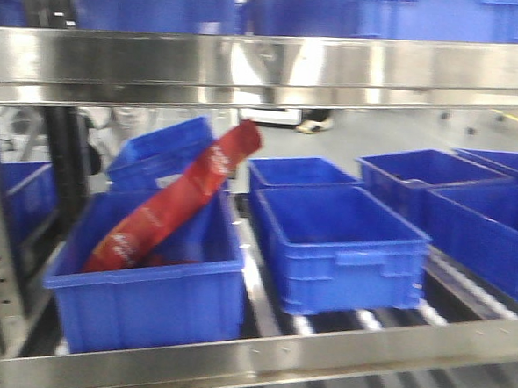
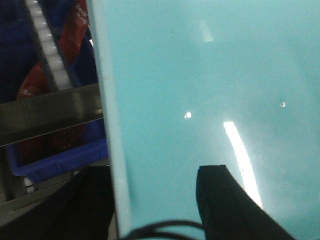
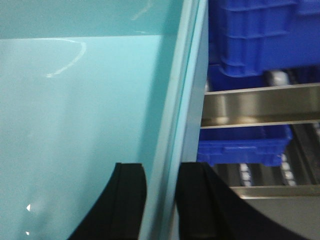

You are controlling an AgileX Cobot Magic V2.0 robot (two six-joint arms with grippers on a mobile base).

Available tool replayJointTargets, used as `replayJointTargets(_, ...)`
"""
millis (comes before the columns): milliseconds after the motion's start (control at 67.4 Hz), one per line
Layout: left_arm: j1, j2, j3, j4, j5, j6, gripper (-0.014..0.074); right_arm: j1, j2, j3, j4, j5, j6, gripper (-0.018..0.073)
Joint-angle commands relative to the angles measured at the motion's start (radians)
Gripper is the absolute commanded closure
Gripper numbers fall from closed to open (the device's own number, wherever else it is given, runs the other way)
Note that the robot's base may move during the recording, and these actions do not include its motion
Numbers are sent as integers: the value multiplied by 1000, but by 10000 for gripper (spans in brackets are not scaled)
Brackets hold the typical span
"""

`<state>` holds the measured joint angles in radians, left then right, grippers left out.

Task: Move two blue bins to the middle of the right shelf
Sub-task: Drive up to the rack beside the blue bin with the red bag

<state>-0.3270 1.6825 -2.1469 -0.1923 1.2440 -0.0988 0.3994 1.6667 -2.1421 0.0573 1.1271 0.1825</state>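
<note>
A pale teal-blue bin (image 2: 210, 75) fills most of the left wrist view and also the left half of the right wrist view, bin (image 3: 75, 100). My right gripper (image 3: 161, 200) is shut on its side wall, one black finger on each face of the rim. My left gripper (image 2: 155, 200) straddles the opposite rim with its fingers wide apart, open; one finger (image 2: 220, 200) lies over the bin's inner surface. Neither gripper nor the teal bin shows in the front view. Dark blue bins sit on the shelf there, most empty (image 1: 335, 251).
A blue bin (image 1: 148, 284) at front left holds a long red packet (image 1: 175, 202). More blue bins (image 1: 477, 216) stand at right and behind. Steel shelf rails (image 1: 266, 71) cross above and below. Roller tracks (image 3: 285, 170) and blue bins (image 3: 260, 35) lie beside the right gripper.
</note>
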Motion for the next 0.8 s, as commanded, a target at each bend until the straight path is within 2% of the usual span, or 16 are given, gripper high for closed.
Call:
replayJointTargets(0,-15,-31,-20,-154,-38,42,707,2,-1,-11,21,-117,10,721)
replayJointTargets(787,-15,-31,-20,-154,-38,42,707,2,-1,-11,21,-117,10,721)
